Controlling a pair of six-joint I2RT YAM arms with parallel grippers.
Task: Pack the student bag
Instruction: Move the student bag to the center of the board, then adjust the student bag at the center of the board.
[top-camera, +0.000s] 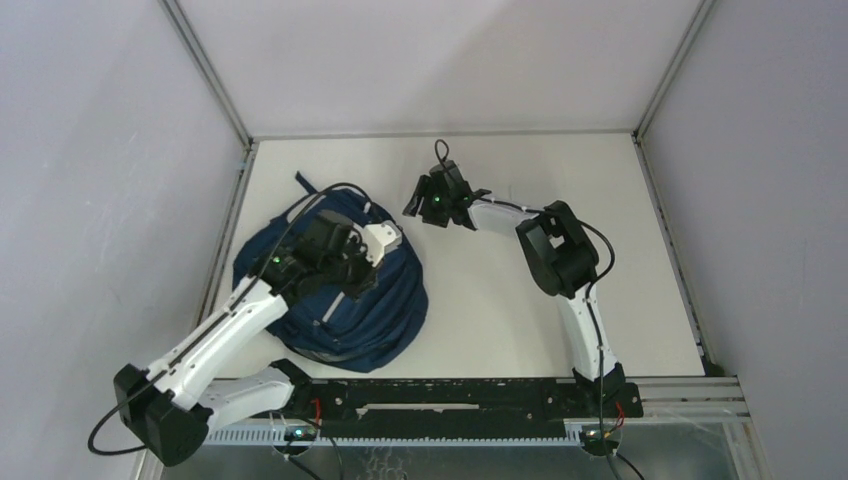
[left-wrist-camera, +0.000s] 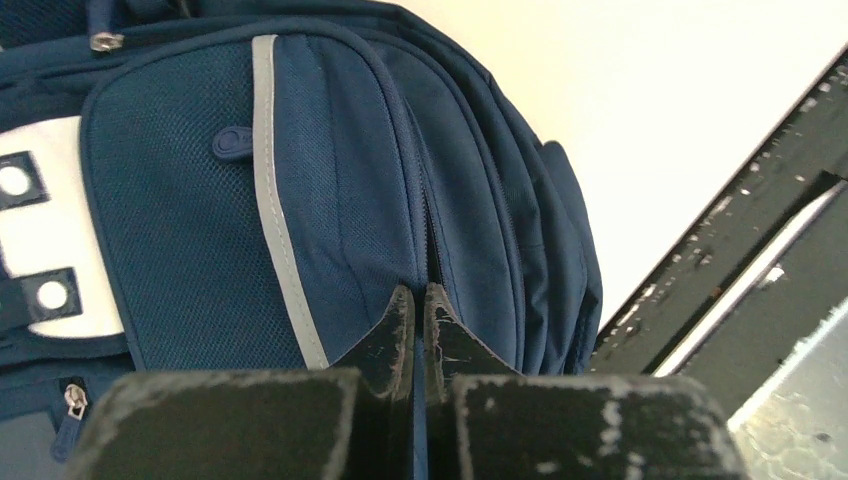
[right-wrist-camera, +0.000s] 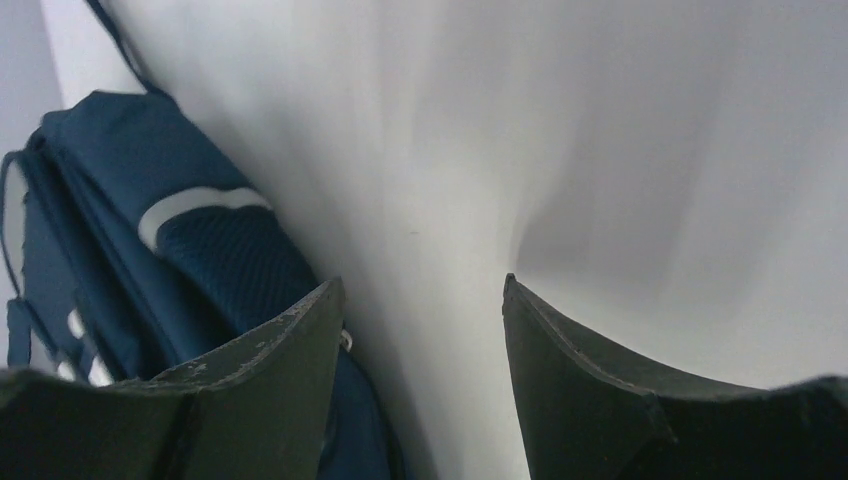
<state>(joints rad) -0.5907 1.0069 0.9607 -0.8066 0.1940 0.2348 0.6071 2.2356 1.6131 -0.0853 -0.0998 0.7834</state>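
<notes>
The large navy-blue fabric backpack (top-camera: 380, 320) lies on the left of the white tabletop (top-camera: 500, 320). Its visible zips look shut and no items wait in view, so packing seems nearly done. The left tool (left-wrist-camera: 418, 292) is clamped on its zip seam; the right tool (right-wrist-camera: 420, 285) hovers beside it, spread wide.

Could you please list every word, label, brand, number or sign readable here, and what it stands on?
No text can be read.
The small tab on the student bag may carry a mark, but it is too blurred to read.
Its white patch shows only eyelets.
</notes>
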